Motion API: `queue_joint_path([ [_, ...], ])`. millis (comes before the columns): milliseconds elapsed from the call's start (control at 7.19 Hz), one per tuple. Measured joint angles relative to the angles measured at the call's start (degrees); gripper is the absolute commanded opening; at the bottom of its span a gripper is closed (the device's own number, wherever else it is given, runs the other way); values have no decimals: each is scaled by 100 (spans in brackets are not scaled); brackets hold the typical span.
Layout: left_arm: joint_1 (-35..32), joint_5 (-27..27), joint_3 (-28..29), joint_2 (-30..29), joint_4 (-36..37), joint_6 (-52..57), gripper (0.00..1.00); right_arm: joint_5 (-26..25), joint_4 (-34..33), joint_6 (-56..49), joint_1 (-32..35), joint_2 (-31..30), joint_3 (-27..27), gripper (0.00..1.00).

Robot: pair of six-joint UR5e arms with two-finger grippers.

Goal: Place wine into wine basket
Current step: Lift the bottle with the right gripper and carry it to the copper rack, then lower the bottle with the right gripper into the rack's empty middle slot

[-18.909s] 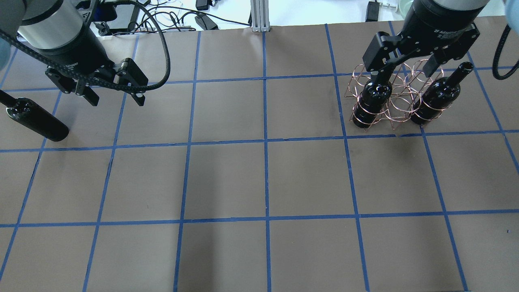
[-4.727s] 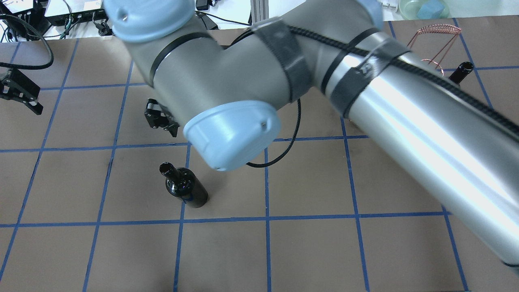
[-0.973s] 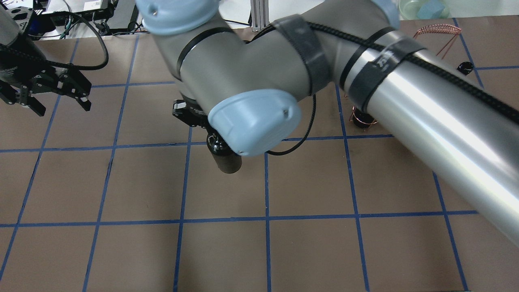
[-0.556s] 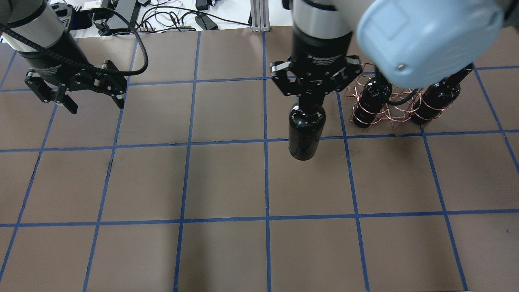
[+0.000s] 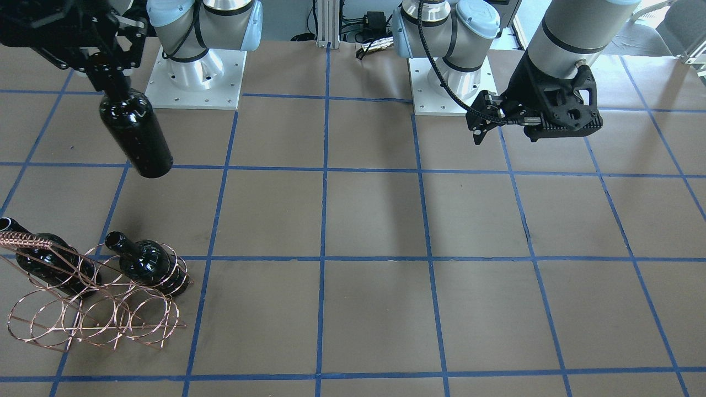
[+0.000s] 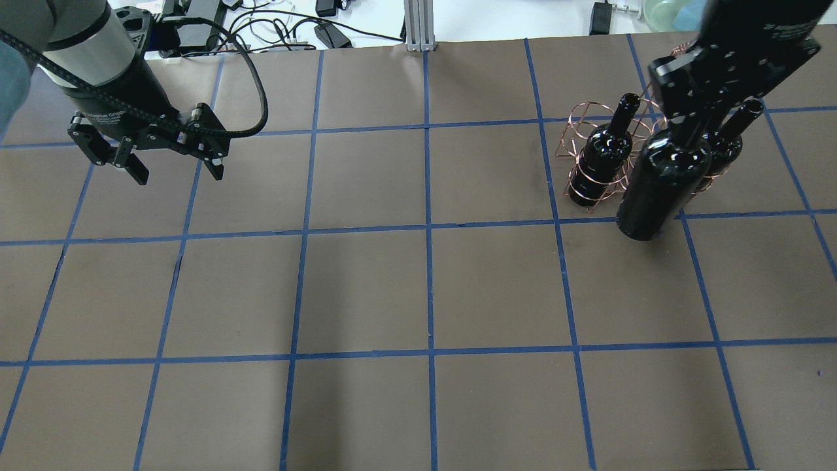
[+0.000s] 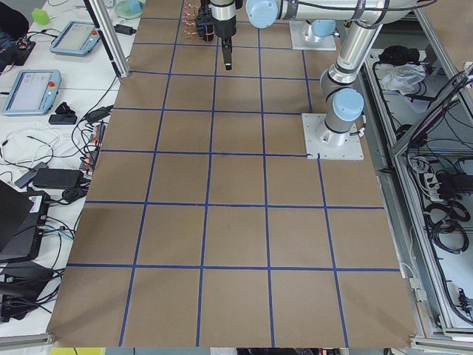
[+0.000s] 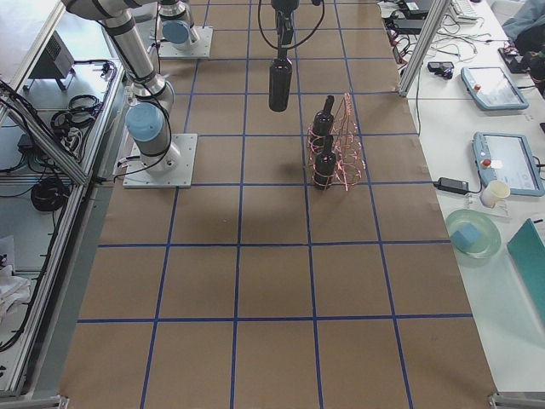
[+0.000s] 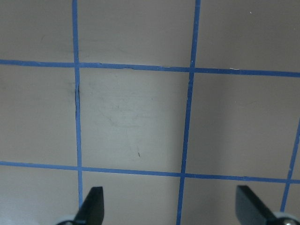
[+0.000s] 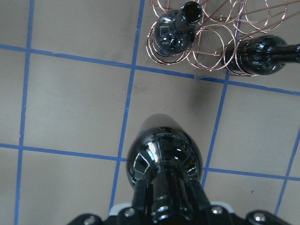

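My right gripper (image 6: 696,127) is shut on the neck of a glossy black wine bottle (image 6: 660,186) and holds it upright, clear of the table. In the front view (image 5: 135,135) and the right wrist view (image 10: 164,159) the bottle hangs on my side of the copper wire basket (image 6: 582,124), a little short of it. Two look-alike bottles (image 6: 605,154) (image 6: 722,147) stand in the basket's hoops. The basket (image 5: 94,322) has several empty hoops. My left gripper (image 6: 173,167) is open and empty at the far left, above bare table (image 9: 136,117).
The brown table has a blue tape grid. Both robot bases (image 5: 193,71) (image 5: 452,82) are bolted at my edge. Cables (image 6: 281,26) and a green bowl (image 6: 660,10) lie beyond the far edge.
My right gripper has carried the bottle to the right, from the table's middle to just in front of the basket. My left arm has shifted slightly right, still open.
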Motion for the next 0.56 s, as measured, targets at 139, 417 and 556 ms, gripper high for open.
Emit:
queue_joint_path([
  [139, 7, -83, -14, 1, 16, 6, 100, 46, -48, -596, -403, -3, 0, 0],
  [417, 12, -141, -44, 5, 30, 2, 100, 265, -538, -1250, -863, 355, -108, 0],
  [556, 15, -140, -52, 14, 29, -30, 100, 362, -789, -1336, -918, 598, -202, 0],
])
